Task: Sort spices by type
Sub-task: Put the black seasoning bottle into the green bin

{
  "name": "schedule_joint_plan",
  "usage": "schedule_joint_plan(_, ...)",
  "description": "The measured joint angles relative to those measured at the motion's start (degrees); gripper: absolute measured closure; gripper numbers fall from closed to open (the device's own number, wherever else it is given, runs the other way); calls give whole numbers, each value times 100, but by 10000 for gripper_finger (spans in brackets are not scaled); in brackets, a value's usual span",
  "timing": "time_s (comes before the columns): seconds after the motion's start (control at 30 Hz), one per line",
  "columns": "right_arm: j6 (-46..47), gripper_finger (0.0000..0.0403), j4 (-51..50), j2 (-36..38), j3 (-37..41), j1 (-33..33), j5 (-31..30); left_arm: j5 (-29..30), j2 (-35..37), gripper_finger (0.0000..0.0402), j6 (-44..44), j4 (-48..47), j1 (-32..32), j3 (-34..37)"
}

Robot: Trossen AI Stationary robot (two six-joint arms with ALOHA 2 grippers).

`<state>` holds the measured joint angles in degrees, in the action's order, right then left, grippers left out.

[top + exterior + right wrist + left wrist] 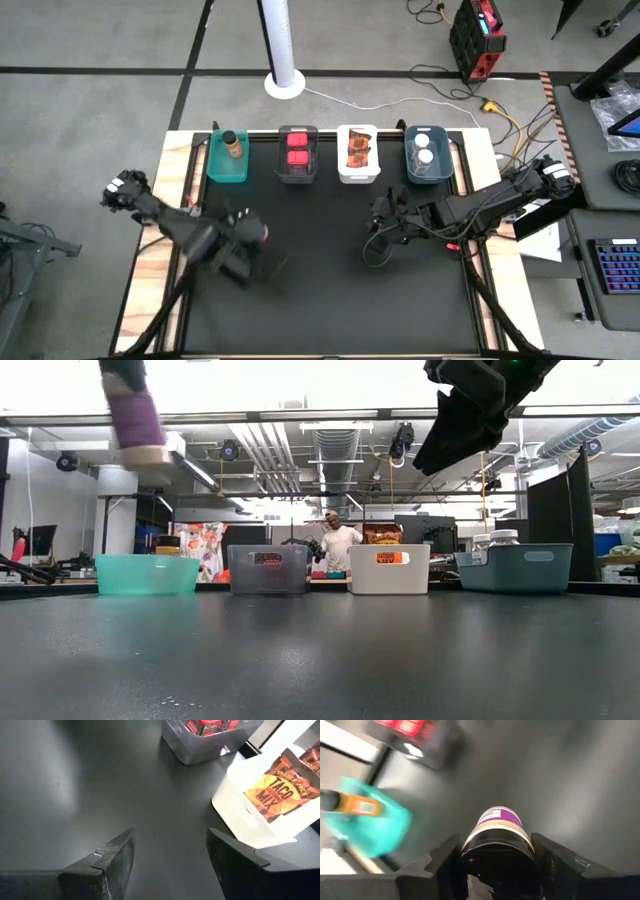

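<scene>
- Left wrist view shows the left claw (pixel 495 862) pinching a purple-labelled bottle (pixel 496 845) by its dark cap, one finger (pixel 442 860) on each side and the label end pointing away from the wrist.
- Low view has that same bottle lifted well above the table (pixel 320 660), hanging at the upper left.
- High view places the left claw over the left half of the table, nearer than the row of bins.
- Right claw (pixel 170 855) is spread, with nothing between its fingers (pixel 112 857); only bare table shows in the gap.
- From above, the right claw hangs just in front of the white bin (pixel 359 172) and the blue bin (pixel 428 170).
- Teal bin (pixel 226 165) at the left end of the row holds one brown bottle (pixel 233 144).
- Grey bin (pixel 297 172) next to it holds two red tubs (pixel 297 150).
- Orange-brown packets (pixel 359 150) lie in the white bin.
- Two white-capped jars (pixel 424 149) stand in the blue bin.
</scene>
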<state>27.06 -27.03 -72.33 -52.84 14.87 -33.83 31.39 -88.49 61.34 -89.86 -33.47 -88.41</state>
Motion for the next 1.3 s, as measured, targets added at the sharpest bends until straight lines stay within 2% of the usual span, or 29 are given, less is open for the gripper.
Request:
schedule_joint_plan(0.3, 83, 179, -411, 43, 2, 142, -11, 181, 596, 209, -1866, -23, 2084, 192)
schedule_joint_plan(0.53, 80, 176, -424, 47, 2, 175, -57, 197, 1303, 209, -2897, 74, 3869, 337)
schedule_joint_plan(0.67, 39, 181, -421, 47, 2, 175, -70, -192, 1783, 209, -3573, 586, 5011, 615)
schedule_joint_plan(0.83, 33, 183, -417, 47, 2, 175, -75, -1128, 2149, 209, -4232, 1531, 6299, 1235)
schedule_joint_plan(1.07, 4, 183, -408, 47, 4, 175, -80, -1306, 2043, 209, -4765, 2244, 7332, 2173)
schedule_joint_plan(1.3, -10, 183, -411, 47, 4, 173, -80, -1447, 1589, 209, -5167, 2627, 7722, 2543)
